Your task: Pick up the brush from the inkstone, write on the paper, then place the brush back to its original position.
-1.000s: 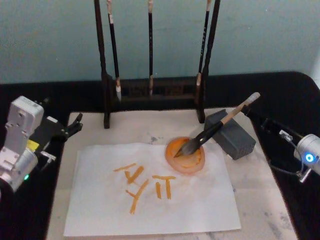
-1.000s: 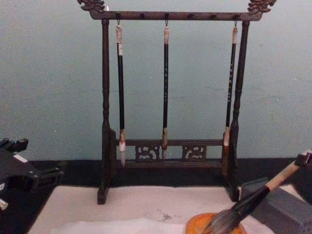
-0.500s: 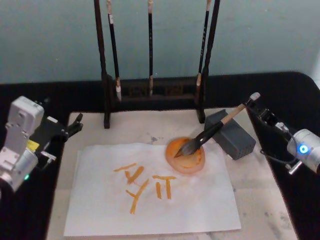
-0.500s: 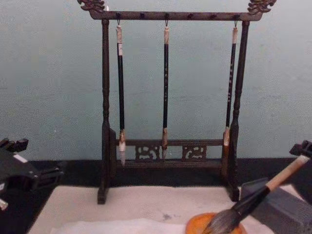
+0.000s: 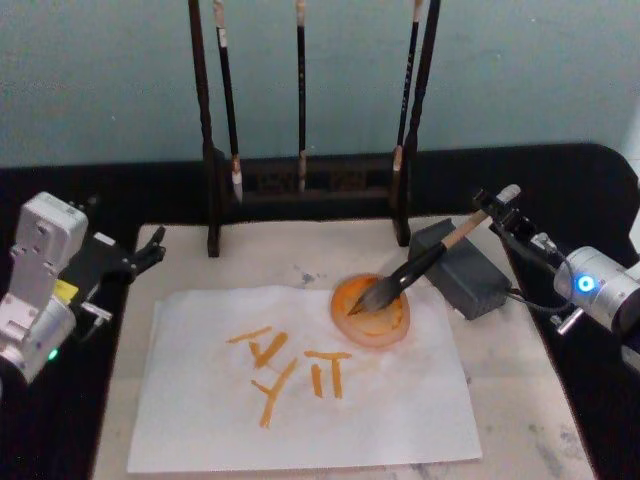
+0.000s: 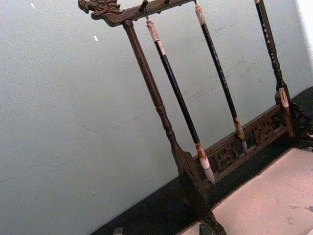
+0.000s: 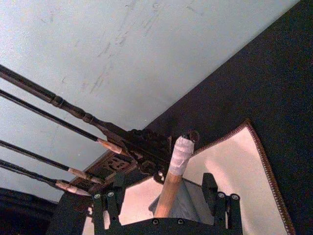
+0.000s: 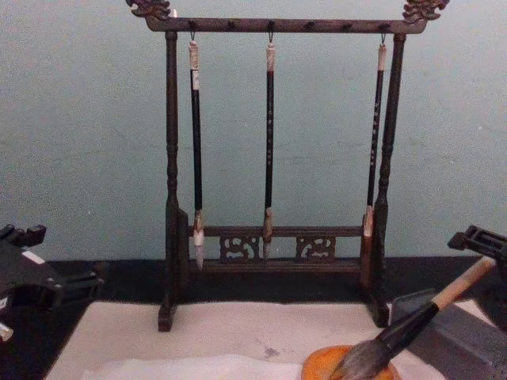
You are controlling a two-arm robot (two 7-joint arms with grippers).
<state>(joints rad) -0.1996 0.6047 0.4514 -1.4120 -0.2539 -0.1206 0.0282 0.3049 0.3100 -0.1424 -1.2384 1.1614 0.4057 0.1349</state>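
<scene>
The brush (image 5: 430, 262) lies slanted, its bushy tip in an orange ink dish (image 5: 372, 322) and its tan handle propped on the grey inkstone block (image 5: 470, 280). My right gripper (image 5: 497, 214) is open at the handle's white-wrapped end. In the right wrist view the brush handle (image 7: 172, 176) stands between the spread fingers (image 7: 221, 205) of the right gripper (image 7: 164, 192), with a gap on each side. The chest view has the brush (image 8: 412, 324) with the right gripper (image 8: 478, 239) just above its end. The paper (image 5: 200, 420) carries orange strokes. My left gripper (image 5: 150, 248) is parked, open, at the mat's left edge.
A dark wooden rack (image 5: 212, 150) with three thin hanging brushes (image 5: 300, 90) stands behind the cream mat (image 5: 520, 400). The rack's right post (image 5: 410, 140) is close to the inkstone block. Black tabletop (image 5: 580, 190) surrounds the mat.
My right gripper has moved in from the right and forward until its fingers straddle the brush's white end. The brush, paper and left arm have not moved.
</scene>
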